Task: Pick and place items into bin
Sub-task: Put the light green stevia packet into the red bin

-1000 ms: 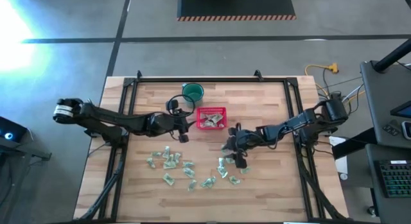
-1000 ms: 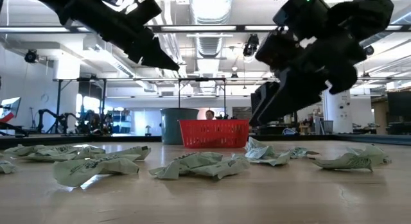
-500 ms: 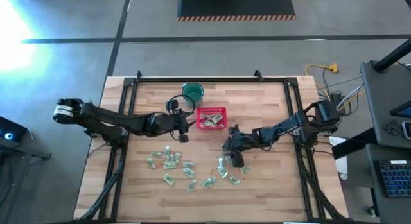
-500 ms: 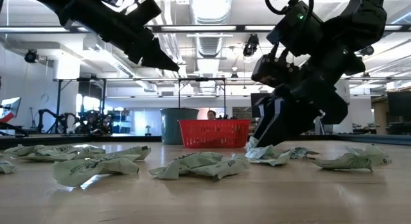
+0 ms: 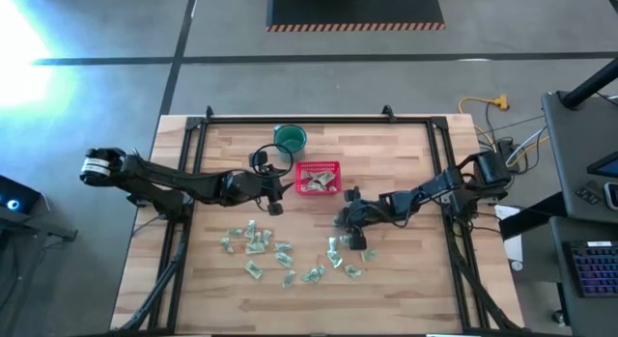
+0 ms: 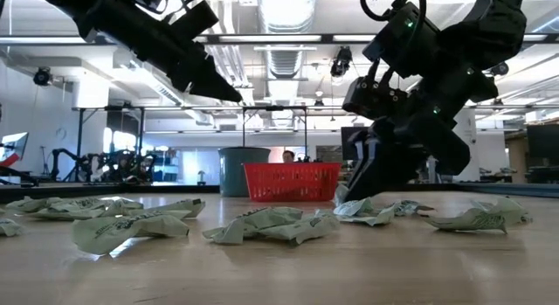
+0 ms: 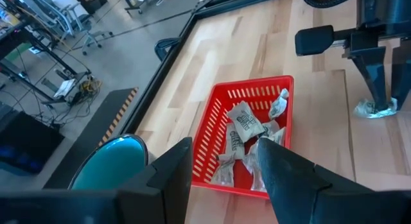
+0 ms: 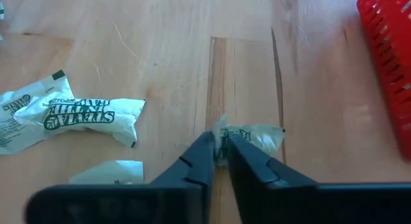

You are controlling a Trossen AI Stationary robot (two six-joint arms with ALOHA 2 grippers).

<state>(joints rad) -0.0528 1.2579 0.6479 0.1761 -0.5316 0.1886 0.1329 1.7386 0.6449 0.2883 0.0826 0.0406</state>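
Right gripper [image 8: 220, 153]: down at the wooden table [image 8: 160, 51], fingers pinched on a small pale green-and-white crinkled wrapped piece [image 8: 253, 137]. Left gripper [image 7: 225, 169]: fingers spread, empty, above the small square red plastic mesh basket [image 7: 212, 131] holding several wrapped pieces. Beyond: round dark green cup [image 7: 106, 163].

Counter [image 8: 128, 51] is pale wood planks, matt with a visible grain. Basket [image 7: 209, 137] looks like glossy red plastic mesh. Packets [image 8: 83, 112] are crinkly printed wrap; right tool [image 8: 221, 153] is matt black.
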